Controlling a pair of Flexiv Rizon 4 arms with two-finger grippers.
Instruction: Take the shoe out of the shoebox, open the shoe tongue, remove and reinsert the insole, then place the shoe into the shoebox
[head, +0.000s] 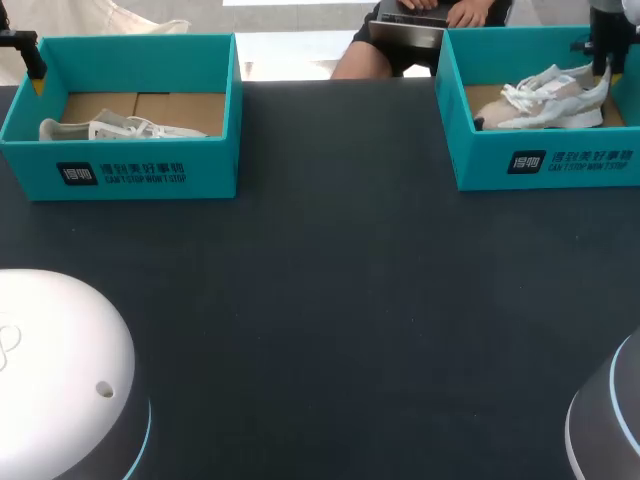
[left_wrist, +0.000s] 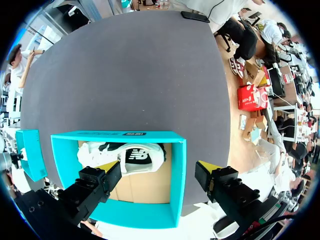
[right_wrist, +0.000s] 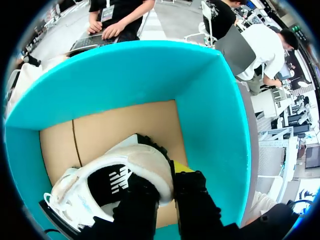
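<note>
Your right gripper (right_wrist: 162, 182) clamps the shoe (right_wrist: 140, 160) by its heel only; a quick lift could drop it. Your left gripper (left_wrist: 157, 170) hangs open.

A robotics lab is showing: left arm (head: 60, 370) and right arm (head: 612, 420) are flanking a dark tabletop (head: 340, 300) carrying left shoebox (head: 130, 170) and right shoebox (head: 545, 160).

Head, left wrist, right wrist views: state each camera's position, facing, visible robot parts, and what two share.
Head view: above and behind, looking down on the table; left arm, right arm show.
Left wrist view: above the left shoebox, looking down; open left gripper.
Right wrist view: down into the right shoebox; right gripper clasps the shoe, shared with head view.
</note>
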